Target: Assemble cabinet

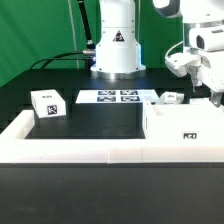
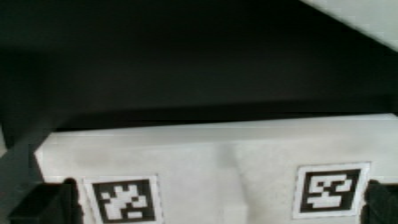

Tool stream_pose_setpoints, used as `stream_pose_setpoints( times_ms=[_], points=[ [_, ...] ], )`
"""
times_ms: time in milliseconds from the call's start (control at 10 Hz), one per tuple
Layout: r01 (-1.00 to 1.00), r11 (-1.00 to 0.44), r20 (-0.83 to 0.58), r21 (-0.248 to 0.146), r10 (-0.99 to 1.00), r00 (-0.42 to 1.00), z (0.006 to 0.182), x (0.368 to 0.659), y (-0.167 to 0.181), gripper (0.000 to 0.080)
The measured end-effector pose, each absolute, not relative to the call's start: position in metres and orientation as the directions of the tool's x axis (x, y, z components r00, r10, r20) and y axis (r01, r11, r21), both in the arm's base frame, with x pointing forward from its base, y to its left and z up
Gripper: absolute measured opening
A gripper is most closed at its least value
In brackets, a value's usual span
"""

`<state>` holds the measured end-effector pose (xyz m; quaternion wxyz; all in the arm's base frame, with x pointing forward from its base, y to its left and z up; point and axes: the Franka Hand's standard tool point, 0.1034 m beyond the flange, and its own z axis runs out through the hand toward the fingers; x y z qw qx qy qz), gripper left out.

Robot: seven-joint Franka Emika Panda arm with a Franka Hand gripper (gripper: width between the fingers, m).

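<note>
White body [image 1: 185, 128]: large box of the cabinet, at the exterior view's right, near side. It stands on the table [image 1: 100, 125] just behind the rail [image 1: 80, 152], with one tag on its near face.
Blocks: one block [image 1: 47, 103] sits at the exterior view's left, well apart from the body. A smaller block [image 1: 168, 98] lies just beyond the body's far left corner, beside the marker board [image 1: 118, 97].
Gripper [image 1: 207, 88]: hangs over the body's far right edge; contact cannot be told.
Jaw state: open. The exterior view is too small, but the wrist view shows the fingers wide apart and a white tagged face [image 2: 214, 160] below, judged to be the body.
Handling, judged: rigid, light, hollow plastic. The smooth faces are likely slippery. Not fragile, but liable to slide or tip if pushed off centre.
Hold, judged: pinch one thin wall at its edge, mid-length. The full width looks too broad for the fingers.
Blocks, judged: small enough to grip across opposite faces.
</note>
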<state>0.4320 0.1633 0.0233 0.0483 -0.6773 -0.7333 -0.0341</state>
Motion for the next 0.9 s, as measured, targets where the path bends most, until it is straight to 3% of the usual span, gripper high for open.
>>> stream_pose_setpoints(
  times_ms=[100, 200, 400, 500, 600, 700, 900],
  points=[
    [0.997, 0.076, 0.117, -0.015, 0.99, -0.074, 0.0233, 0.4326, 0.1616, 0.0659],
    [0.997, 0.074, 0.117, -0.015, 0.991, -0.072, 0.0233, 0.433, 0.1606, 0.0659],
    [0.997, 0.069, 0.116, -0.017, 0.991, -0.066, 0.0232, 0.4336, 0.1582, 0.0366],
    [0.997, 0.069, 0.116, -0.017, 0.991, -0.066, 0.0231, 0.4336, 0.1582, 0.0172],
    [0.998, 0.068, 0.116, -0.017, 0.991, -0.066, 0.0231, 0.4336, 0.1581, 0.0172],
    [0.998, 0.068, 0.116, -0.017, 0.991, -0.066, 0.0231, 0.4337, 0.158, 0.0041],
    [0.998, 0.068, 0.116, -0.017, 0.991, -0.065, 0.023, 0.4337, 0.1579, 0.0002]
  ],
)
